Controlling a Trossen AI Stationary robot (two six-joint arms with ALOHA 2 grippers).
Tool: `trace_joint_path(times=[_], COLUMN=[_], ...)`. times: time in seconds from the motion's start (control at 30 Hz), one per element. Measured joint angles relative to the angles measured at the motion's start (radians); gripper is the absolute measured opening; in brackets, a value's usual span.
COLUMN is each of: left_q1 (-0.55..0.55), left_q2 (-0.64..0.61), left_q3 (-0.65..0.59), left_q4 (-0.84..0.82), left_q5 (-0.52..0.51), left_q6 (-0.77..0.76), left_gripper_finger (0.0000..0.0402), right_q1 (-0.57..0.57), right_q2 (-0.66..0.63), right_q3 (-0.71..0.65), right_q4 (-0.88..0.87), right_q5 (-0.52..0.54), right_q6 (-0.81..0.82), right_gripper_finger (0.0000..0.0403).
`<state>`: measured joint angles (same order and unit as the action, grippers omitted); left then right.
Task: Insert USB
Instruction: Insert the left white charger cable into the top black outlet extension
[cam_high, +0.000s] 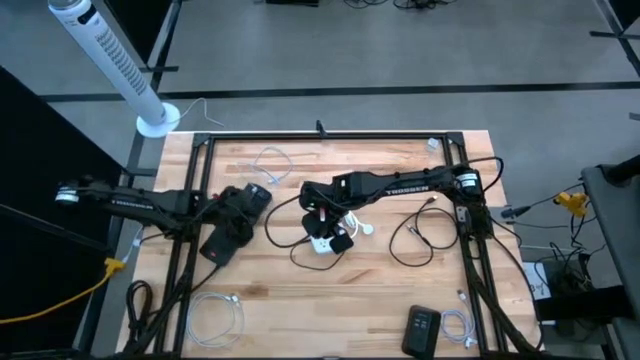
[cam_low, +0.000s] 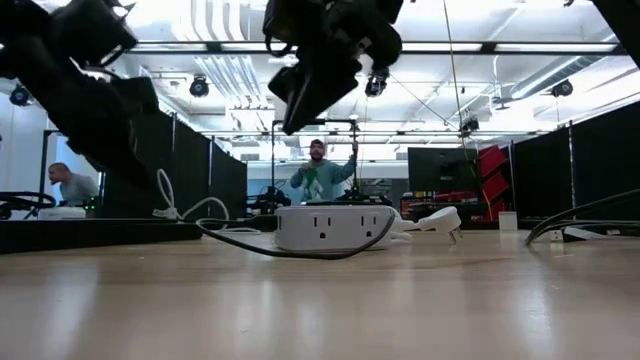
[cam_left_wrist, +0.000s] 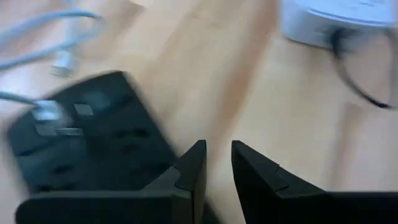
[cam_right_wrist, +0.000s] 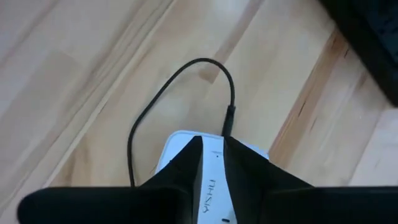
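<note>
Two right fingers (cam_right_wrist: 211, 171) over white power strip (cam_right_wrist: 214, 186), nearly closed

- From my right wrist view, the white power strip (cam_right_wrist: 214, 180) is mostly hidden behind the fingers.
- My left wrist view is blurred; the black power strip (cam_left_wrist: 93, 143) runs off the edge.
- I can see that one USB plug is seated.

White power strip (cam_low: 335, 227): low rounded block, lying flat near the middle of the wooden table, a row of outlets on its side face. Black USB cable (cam_right_wrist: 180, 93): thin, looped on the tabletop, its plug end seated in the strip's edge.
</note>
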<state>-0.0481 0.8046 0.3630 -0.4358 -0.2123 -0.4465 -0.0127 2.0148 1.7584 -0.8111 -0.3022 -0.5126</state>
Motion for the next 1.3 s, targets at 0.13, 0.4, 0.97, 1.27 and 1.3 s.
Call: trace_joint_path(times=[0.13,0.4,0.97,1.27,1.3], left_q1=[-0.186,-0.516,-0.847,-0.875,-0.881], left_q2=[0.096,0.374,0.956,1.068,1.074], left_q3=[0.054,0.268,0.773,0.773,0.774], left_q4=[0.097,0.009,-0.524,-0.609,-0.613], left_q5=[0.022,-0.009,0.019,0.137,0.145], left_q6=[0.005,-0.078,-0.572,-0.483,-0.453], left_gripper_finger=[0.0064,0.0064,0.0064,0.0064,0.0064], right_q1=[0.005,0.013,0.115,0.122,0.122], right_q2=[0.000,0.000,0.000,0.000,0.000], right_q3=[-0.033,-0.146,-0.212,-0.212,-0.212], right_q4=[0.018,0.134,0.328,0.319,0.320], right_q5=[0.019,0.039,0.041,0.041,0.042], right_q6=[0.037,0.164,0.268,0.282,0.276], right_gripper_finger=[0.0037,0.0053,0.0191,0.0195,0.0195])
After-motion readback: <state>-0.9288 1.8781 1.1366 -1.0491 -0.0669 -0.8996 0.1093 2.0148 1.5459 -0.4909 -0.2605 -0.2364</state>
